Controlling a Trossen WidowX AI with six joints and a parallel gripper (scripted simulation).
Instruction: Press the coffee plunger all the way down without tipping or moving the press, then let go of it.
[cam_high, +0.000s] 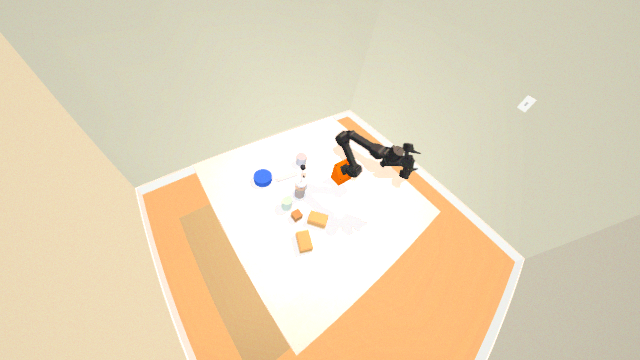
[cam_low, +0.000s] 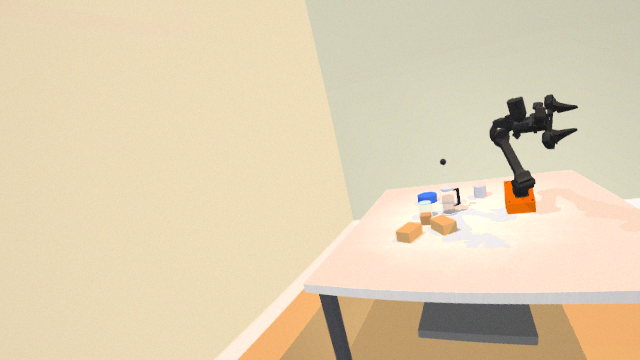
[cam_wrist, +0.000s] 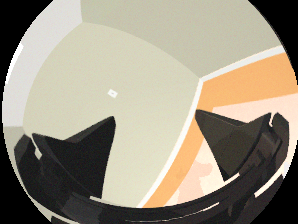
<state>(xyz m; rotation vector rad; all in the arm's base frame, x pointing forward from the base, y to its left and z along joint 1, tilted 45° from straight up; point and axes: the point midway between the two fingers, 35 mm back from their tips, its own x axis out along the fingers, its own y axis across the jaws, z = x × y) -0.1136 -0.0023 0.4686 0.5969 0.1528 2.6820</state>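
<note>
Press (cam_high: 300, 191) (cam_low: 448, 202): upright on the white table (cam_high: 350, 240) (cam_low: 475, 270), its black handle (cam_low: 457, 196) on the side toward my orange base (cam_high: 338, 176) (cam_low: 521, 206). Plunger knob (cam_high: 303, 167) (cam_low: 443, 162), black, stands well above the body on a thin rod; plunger is up, not pressed. My gripper (cam_high: 419, 160) (cam_low: 577, 118) (cam_wrist: 156, 116) is released, fingers spread wide with nothing between them, raised above table height and pointed away from the press, well apart from it. Wrist view: both fingers frame the wall, a small white wall plate (cam_high: 526, 104) (cam_wrist: 112, 93), and part of floor and table. Near the press: blue round dish (cam_high: 262, 178) (cam_low: 427, 197), pale green cup (cam_high: 286, 203) (cam_low: 425, 208), pale grey cup (cam_high: 301, 159) (cam_low: 480, 191). Small brown block (cam_high: 297, 215) (cam_low: 425, 218) lies near the green cup; two larger tan blocks (cam_high: 304, 241) (cam_low: 409, 232) lie near it, apart from each other.
</note>
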